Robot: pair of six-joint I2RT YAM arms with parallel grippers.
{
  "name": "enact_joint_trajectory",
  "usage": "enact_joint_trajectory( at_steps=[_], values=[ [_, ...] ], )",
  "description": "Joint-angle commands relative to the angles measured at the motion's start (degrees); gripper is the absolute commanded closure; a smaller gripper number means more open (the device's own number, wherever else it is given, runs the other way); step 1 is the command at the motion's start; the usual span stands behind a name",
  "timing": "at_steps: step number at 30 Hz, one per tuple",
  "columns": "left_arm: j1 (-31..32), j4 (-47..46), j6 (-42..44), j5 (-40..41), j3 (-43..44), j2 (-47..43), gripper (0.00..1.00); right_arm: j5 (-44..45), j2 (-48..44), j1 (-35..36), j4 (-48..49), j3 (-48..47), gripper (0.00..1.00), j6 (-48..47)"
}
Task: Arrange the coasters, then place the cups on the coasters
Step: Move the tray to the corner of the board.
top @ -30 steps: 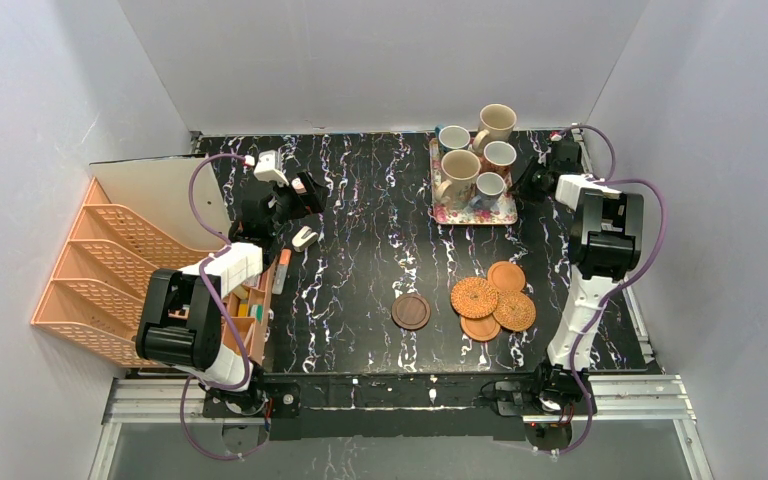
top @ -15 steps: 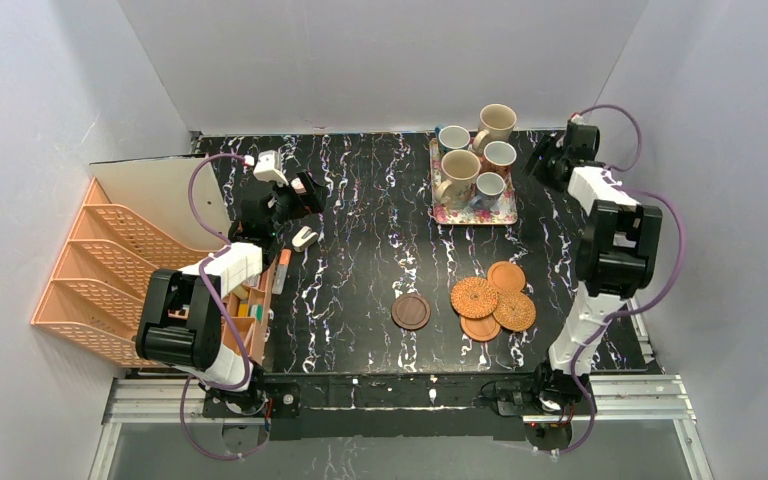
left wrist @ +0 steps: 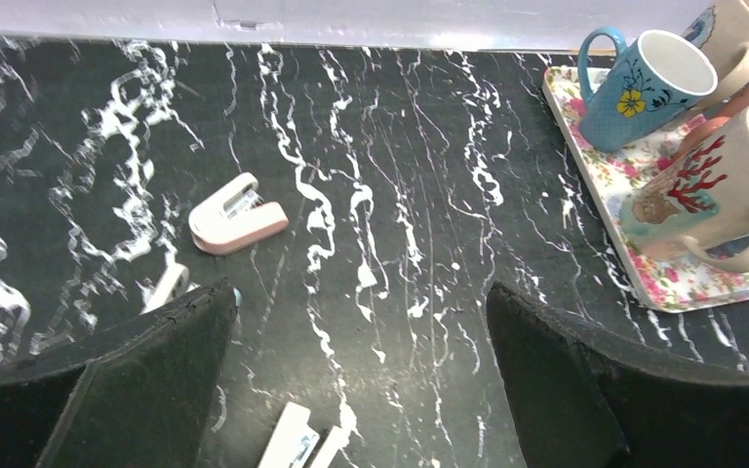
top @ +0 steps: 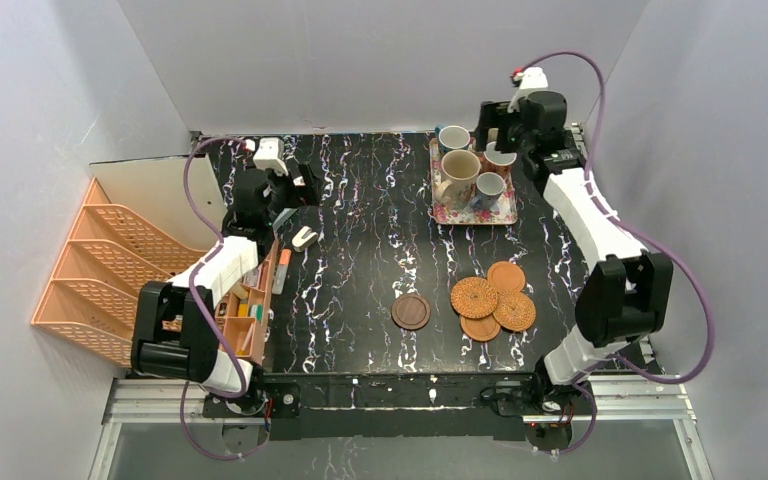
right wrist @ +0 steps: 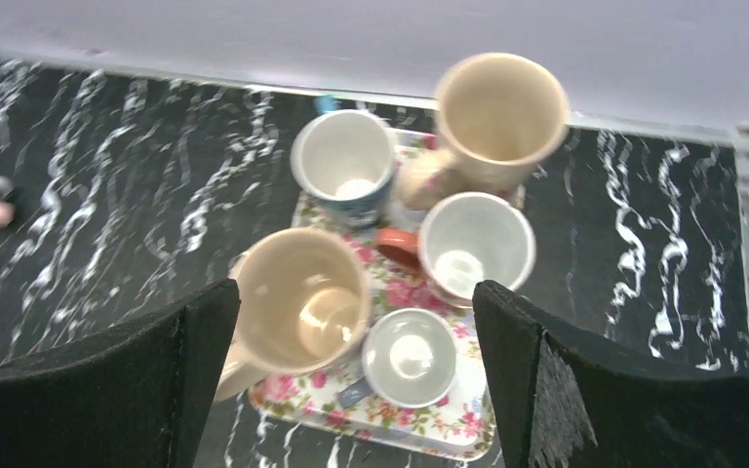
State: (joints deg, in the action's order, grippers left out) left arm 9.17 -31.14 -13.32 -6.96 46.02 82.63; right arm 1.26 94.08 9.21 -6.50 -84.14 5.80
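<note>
Hovering over the far right corner of the black marbled table (top: 360,250), the right gripper (right wrist: 353,292) hangs with its fingers spread wide and nothing between them, looking down at a slant on the cups (right wrist: 297,307). All five are crowded on or at the flowered tray (top: 500,212). A big beige cup (right wrist: 499,112) stands at the tray's far edge, and a second big beige cup sits at the near left. A small blue cup (right wrist: 343,161) is at the far left, and a small cup with a reddish handle (right wrist: 476,244) is in the middle right. Another small cup (right wrist: 410,356) is nearest the wrist camera. None of them is on a coaster yet. Over to the coasters (top: 475,297), which lie flat on the near right part of the table, well apart from the tray. Four orange ones are bunched together, edges touching or overlapping, two woven and two smooth. The dark brown coaster (top: 411,311) sits alone just to their left. On the other side, the left gripper (left wrist: 358,292) hovers above the far left of the table, its fingers also wide apart and empty. A small pink and white gadget (left wrist: 237,213) lies on the marble below it. An orange file rack (top: 100,270) stands along the left edge.
</note>
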Motion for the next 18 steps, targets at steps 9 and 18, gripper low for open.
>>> enact_joint_trajectory(
  at_steps=[9, 18],
  values=[
    [-0.2, 22.0, 24.7, -9.7, 3.9, -13.7, 0.02, -18.2, -20.2, 8.3, -6.6, 13.5, 0.02, -19.2],
    [-0.1, 34.6, 35.4, -20.7, -3.1, -23.5, 0.02, -27.1, -21.2, 12.3, -12.7, 23.2, 0.02, -31.4]
  ],
)
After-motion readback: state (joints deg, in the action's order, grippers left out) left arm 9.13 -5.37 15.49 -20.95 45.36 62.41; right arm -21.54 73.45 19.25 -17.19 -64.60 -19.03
